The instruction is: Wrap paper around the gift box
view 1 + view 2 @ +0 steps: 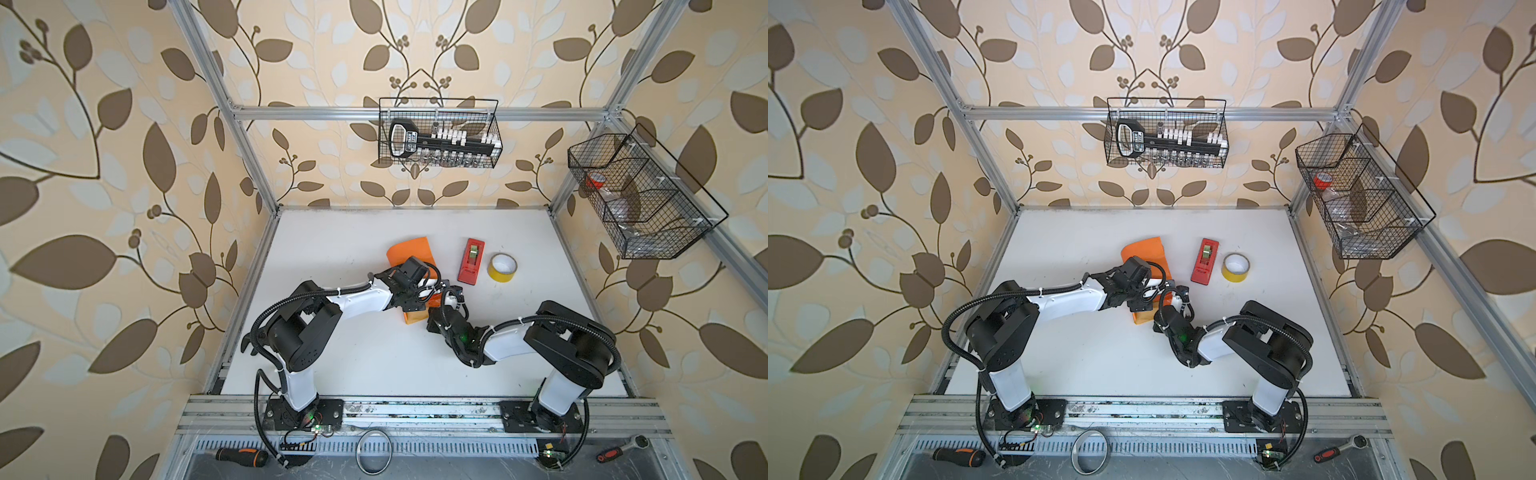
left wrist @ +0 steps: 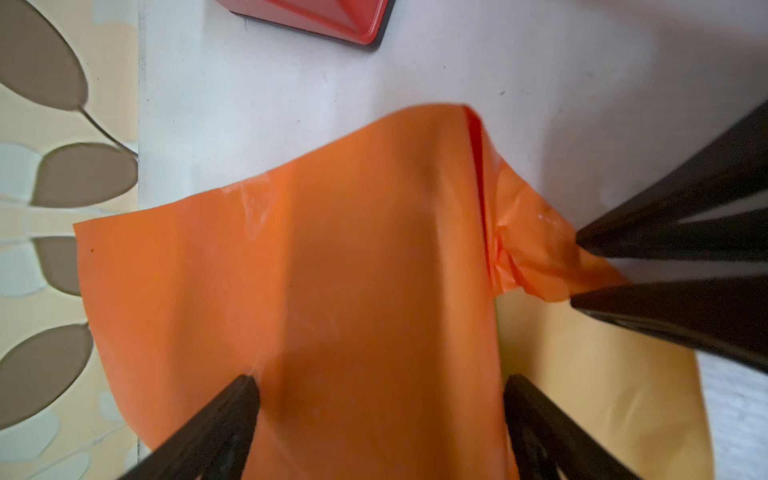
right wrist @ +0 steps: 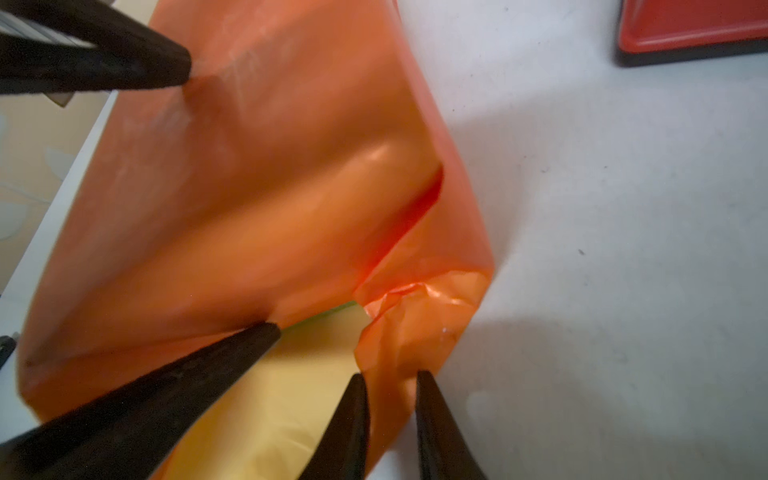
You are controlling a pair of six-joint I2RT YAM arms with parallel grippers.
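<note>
The gift box point(image 3: 332, 311) is almost wholly hidden. Only a thin green edge of it shows in the right wrist view, under the paper point(image 3: 257, 199) folded over it. The wrapped box sits near the middle of the table point(image 1: 374, 361), beneath both wrists. The paper's orange side faces up over the box, and its yellow-tan side shows where the sheet lies flat beside it. In both top views a stretch of orange reaches out toward the back wall.

The left claw point(image 2: 380, 384) is spread wide, with both fingertips set down on the orange top of the fold. The right claw point(image 3: 392, 382) has its two fingers close together on either side of a crumpled corner flap, which fills the gap between them. I cannot tell whether they truly pinch it.

A red tape dispenser point(image 1: 471, 261) lies near the paper on its right. A yellow tape roll point(image 1: 502, 268) is just beside the dispenser.
</note>
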